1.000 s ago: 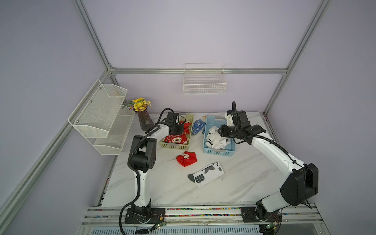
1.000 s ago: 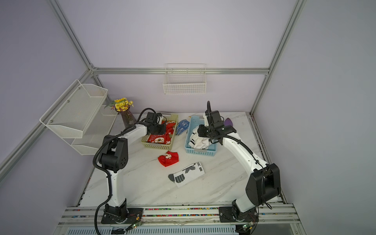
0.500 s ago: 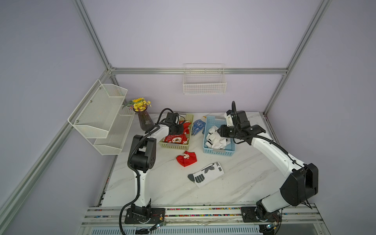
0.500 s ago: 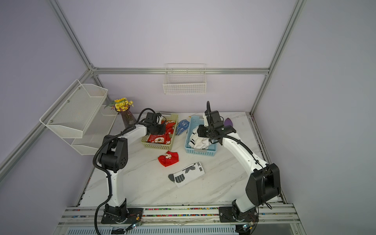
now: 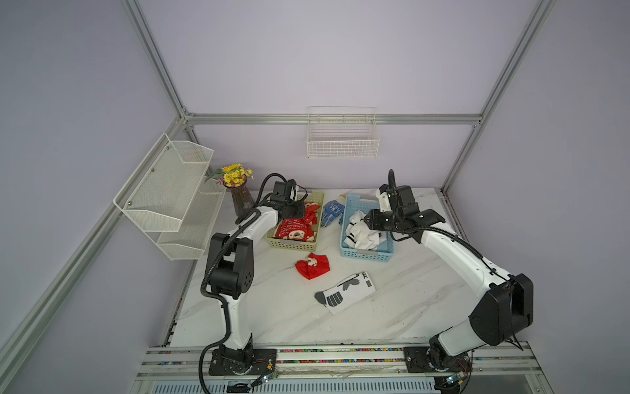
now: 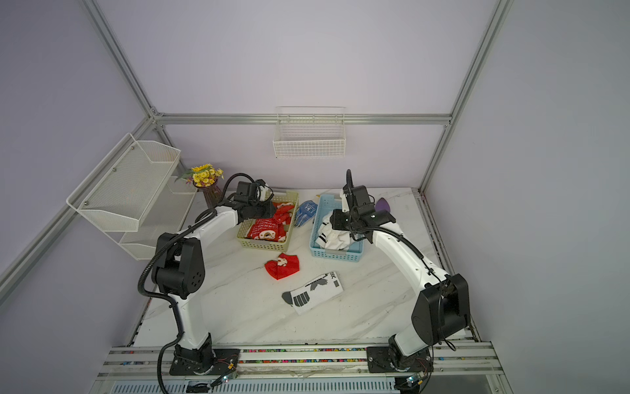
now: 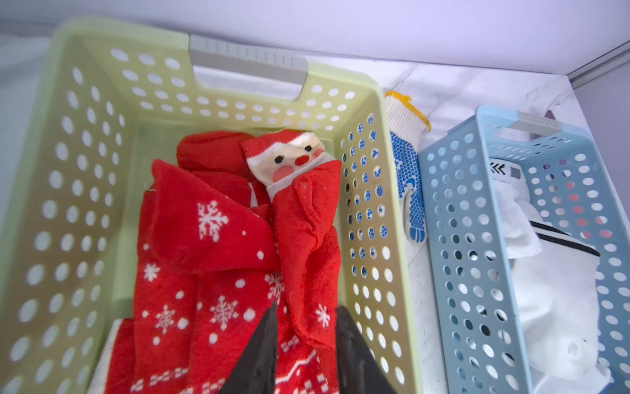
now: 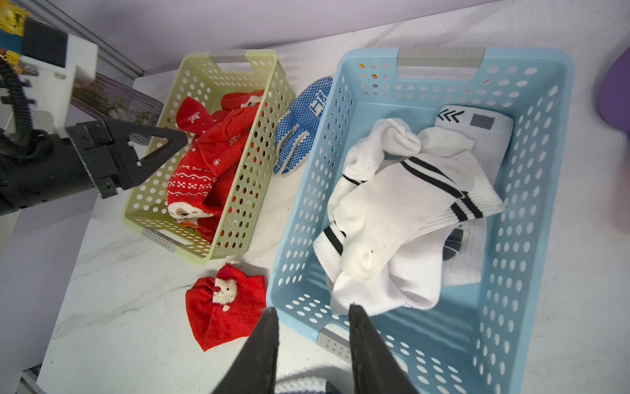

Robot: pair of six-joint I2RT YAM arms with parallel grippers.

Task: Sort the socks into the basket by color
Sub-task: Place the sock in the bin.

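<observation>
Loose white sock (image 5: 345, 292) on surface (image 5: 416, 293): long axis 8-to-2 o'clock, dark toe toward 8. Left end effector (image 7: 306, 307) and right end effector (image 8: 313, 307): jaws apart.

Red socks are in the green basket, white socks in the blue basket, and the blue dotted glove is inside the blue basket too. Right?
Not quite: the blue dotted glove lies on the table between the two baskets, not inside the blue basket, as the right wrist view shows. The red socks are in the green basket, the white socks in the blue one.
</observation>
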